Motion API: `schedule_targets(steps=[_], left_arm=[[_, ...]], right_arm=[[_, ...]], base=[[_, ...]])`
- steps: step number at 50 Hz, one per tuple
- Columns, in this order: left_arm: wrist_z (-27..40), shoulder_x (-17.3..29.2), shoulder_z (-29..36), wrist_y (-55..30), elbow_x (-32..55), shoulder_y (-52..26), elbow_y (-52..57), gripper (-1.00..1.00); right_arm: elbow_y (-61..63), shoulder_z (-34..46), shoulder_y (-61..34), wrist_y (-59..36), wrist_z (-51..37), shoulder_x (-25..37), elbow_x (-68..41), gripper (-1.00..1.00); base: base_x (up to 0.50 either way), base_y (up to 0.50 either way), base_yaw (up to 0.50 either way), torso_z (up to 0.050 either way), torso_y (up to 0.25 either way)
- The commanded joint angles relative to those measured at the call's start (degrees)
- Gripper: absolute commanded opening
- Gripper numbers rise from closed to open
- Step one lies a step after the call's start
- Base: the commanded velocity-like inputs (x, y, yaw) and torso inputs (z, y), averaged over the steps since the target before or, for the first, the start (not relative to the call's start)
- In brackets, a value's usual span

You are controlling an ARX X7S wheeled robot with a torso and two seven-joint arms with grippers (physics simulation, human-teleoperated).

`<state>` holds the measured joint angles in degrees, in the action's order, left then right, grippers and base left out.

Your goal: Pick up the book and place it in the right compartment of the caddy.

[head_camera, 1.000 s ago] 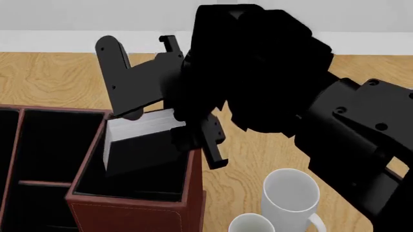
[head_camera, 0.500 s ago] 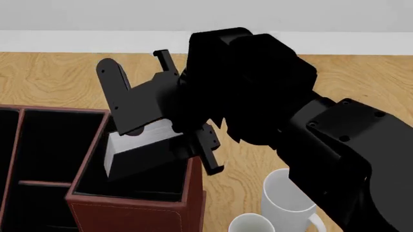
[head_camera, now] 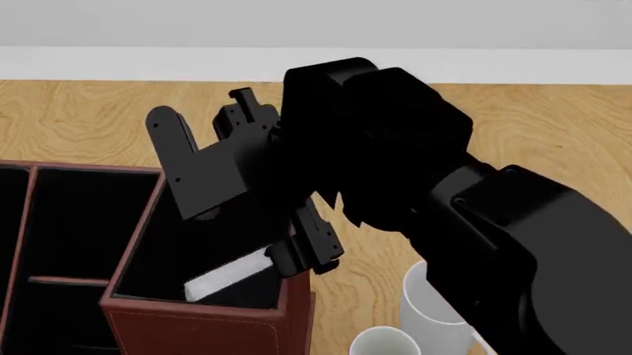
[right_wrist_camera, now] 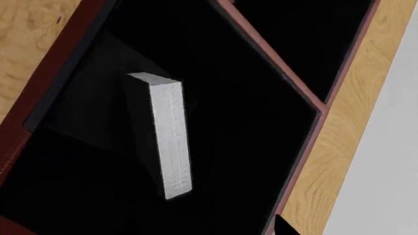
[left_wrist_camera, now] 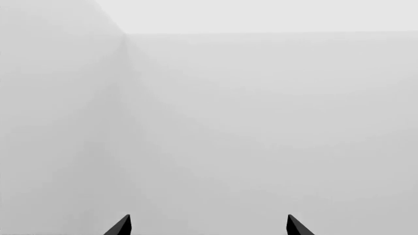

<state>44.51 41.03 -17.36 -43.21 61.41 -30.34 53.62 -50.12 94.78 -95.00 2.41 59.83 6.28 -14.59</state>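
The black book, white page edge (head_camera: 229,274) showing, lies tilted low inside the right compartment (head_camera: 148,237) of the reddish-brown caddy (head_camera: 197,325). My right gripper (head_camera: 247,214) hangs open just above that compartment, its two fingers spread wide and the book below them, free of both. In the right wrist view the book (right_wrist_camera: 170,142) leans inside the black-lined compartment, with the caddy rim (right_wrist_camera: 46,88) around it and one fingertip (right_wrist_camera: 285,227) showing at the frame's edge. My left gripper (left_wrist_camera: 209,227) is open, facing a bare grey wall with nothing between its tips.
Two white mugs (head_camera: 434,303) (head_camera: 390,344) stand on the wooden table (head_camera: 79,118) right of the caddy, partly behind my right arm. The caddy's other black-lined sections (head_camera: 79,222) lie left of the tall one.
The book has dropped from between the right gripper's fingers down into the compartment. The fingers have spread and the right arm has shifted slightly left.
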Motion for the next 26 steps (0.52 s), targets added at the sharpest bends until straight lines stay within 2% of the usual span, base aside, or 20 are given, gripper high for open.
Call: schedule_targets(steps=[1, 20, 26], left_arm=[[0.13, 0.36, -0.56, 0.39, 0.36, 0.73, 0.09, 1.00], [0.31, 0.28, 1.76, 0.45, -0.55, -1.43, -0.60, 1.00], [0.90, 0.68, 2.05, 0.12, 0.16, -2.40, -0.52, 1.00]], right_arm=[[-1.15, -0.07, 0.25, 1.07, 0.18, -0.47, 0.62, 1.00], [2.16, -2.04, -1.80, -0.46, -0.68, 1.15, -0.65, 1.00], [6.85, -3.04, -3.68, -2.69, -0.97, 3.21, -1.65, 1.00]], base=[[0.00, 0.00, 0.00, 0.000, 0.000], [0.00, 0.00, 0.00, 0.000, 0.000], [0.00, 0.00, 0.00, 0.000, 0.000]])
